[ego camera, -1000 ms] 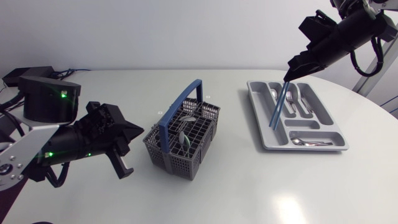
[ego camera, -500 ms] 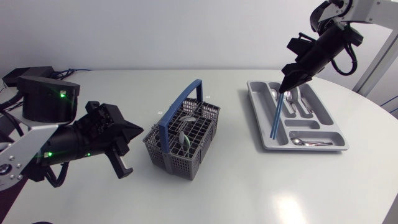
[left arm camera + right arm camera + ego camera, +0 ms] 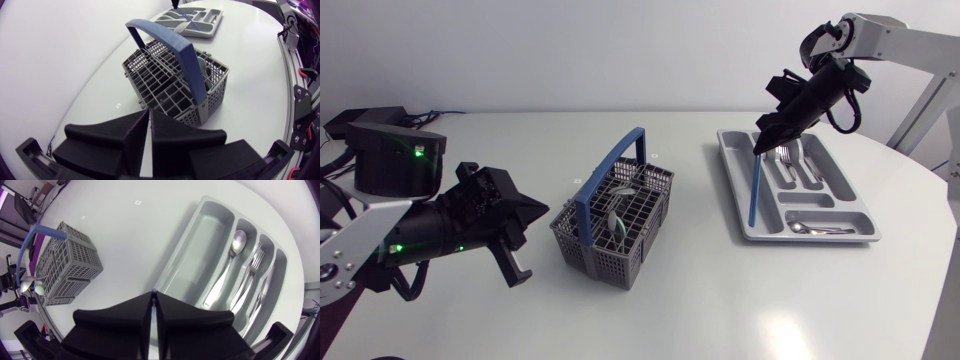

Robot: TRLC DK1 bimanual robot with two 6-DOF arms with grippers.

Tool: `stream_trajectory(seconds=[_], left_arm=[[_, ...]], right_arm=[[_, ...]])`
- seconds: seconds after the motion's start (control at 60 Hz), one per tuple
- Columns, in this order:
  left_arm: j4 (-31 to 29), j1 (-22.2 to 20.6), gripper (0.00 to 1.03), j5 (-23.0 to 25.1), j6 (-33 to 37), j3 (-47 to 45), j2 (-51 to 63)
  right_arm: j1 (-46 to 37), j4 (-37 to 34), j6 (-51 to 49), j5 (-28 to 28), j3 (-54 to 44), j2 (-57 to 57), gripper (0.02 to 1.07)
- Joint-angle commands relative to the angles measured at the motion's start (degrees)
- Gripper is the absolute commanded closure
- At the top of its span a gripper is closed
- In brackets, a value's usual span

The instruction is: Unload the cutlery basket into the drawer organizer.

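Note:
The grey cutlery basket (image 3: 620,240) with a blue handle (image 3: 605,180) stands mid-table and holds a few pieces of cutlery (image 3: 617,222). At the back right lies the grey drawer organizer (image 3: 820,238). Over its left long compartment my right gripper (image 3: 761,148) is shut on two thin blue sticks (image 3: 754,190) that hang down into the tray. In the right wrist view only the sticks' tips show between the shut fingers, above the empty long compartment (image 3: 210,230). My left gripper (image 3: 520,240) is shut and empty, left of the basket (image 3: 165,90).
A spoon (image 3: 235,240) and forks (image 3: 255,262) lie in the organizer's narrower compartments, and more cutlery (image 3: 815,228) in its front cross compartment. Bare table lies between basket and organizer. The table's curved edge runs close behind the organizer on the right.
My right gripper has swung left and down with the blue sticks, from above the fork compartments to the organizer's left long compartment. The left arm and the basket have not moved.

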Motion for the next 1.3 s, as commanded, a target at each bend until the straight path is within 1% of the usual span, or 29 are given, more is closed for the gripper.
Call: stream_trajectory(seconds=[0.0, 0.25, 0.433, 0.55, 0.583, 0.667, 0.733, 0.767, 0.8, 0.917, 1.017, 1.1, 1.167, 1.217, 1.283], left_arm=[[-0.2, 0.5, 0.82, -0.1, 0.9, -1.7, -0.7], [-0.2, 0.4, 0.82, -0.1, 0.7, -2.1, -1.2], [-0.2, 0.3, 0.82, -0.1, 0.4, -2.7, -1.7], [-0.2, 0.2, 0.82, -0.1, 0.3, -2.8, -2.1], [-0.2, 0.1, 0.82, -0.1, 0.3, -2.8, -2.1], [-0.2, 0.0, 0.82, -0.1, 0.2, -3.0, -2.2], [-0.2, 0.0, 0.82, -0.1, 0.2, -3.4, -2.5], [-0.2, 0.0, 0.82, -0.1, 0.2, -3.6, -2.6], [-0.2, 0.0, 0.82, -0.1, 0.2, -3.7, -2.8], [-0.6, 0.2, 0.82, -0.1, 0.3, -4.3, -3.8], [-1.4, 0.3, 0.82, 0.3, 0.5, -5.1, -5.2], [-1.6, 0.0, 0.82, 1.3, 0.8, -6.6, -6.4], [-1.6, -0.3, 0.82, 1.4, 1.3, -7.6, -7.2], [-1.8, -0.6, 0.82, 1.8, 1.9, -8.2, -7.7], [-1.9, -0.9, 0.82, 2.1, 2.7, -8.9, -8.2]], right_arm=[[-0.1, 2.4, 1.9, -0.1, 0.7, 3.0, 1.0], [-0.5, 11.6, 5.7, 0.8, 0.6, 6.8, 0.98], [-0.6, 18.4, 8.6, 5.2, -0.3, 9.1, 0.98], [-0.4, 20.6, 9.2, 7.8, -0.7, 9.7, 0.97], [-0.2, 21.0, 9.4, 8.3, -0.8, 9.7, 0.9], [-0.1, 21.5, 9.9, 9.2, -1.4, 9.2, 0.65], [0.0, 22.0, 9.9, 9.4, -2.6, 7.7, 0.42], [0.1, 22.5, 9.9, 9.5, -3.6, 6.8, 0.34], [0.2, 22.9, 9.9, 9.7, -4.4, 5.7, 0.3], [0.7, 24.9, 9.9, 9.5, -8.8, 1.1, 0.29], [2.2, 27.7, 9.9, 7.2, -14.5, -4.1, 0.29], [5.2, 29.8, 10.5, 5.7, -19.9, -8.5, 0.29], [6.8, 30.9, 11.8, 4.0, -21.6, -9.9, 0.29], [8.4, 31.0, 12.8, 3.7, -22.0, -10.1, 0.29], [9.9, 31.1, 13.9, 1.7, -22.1, -9.9, 0.29]])
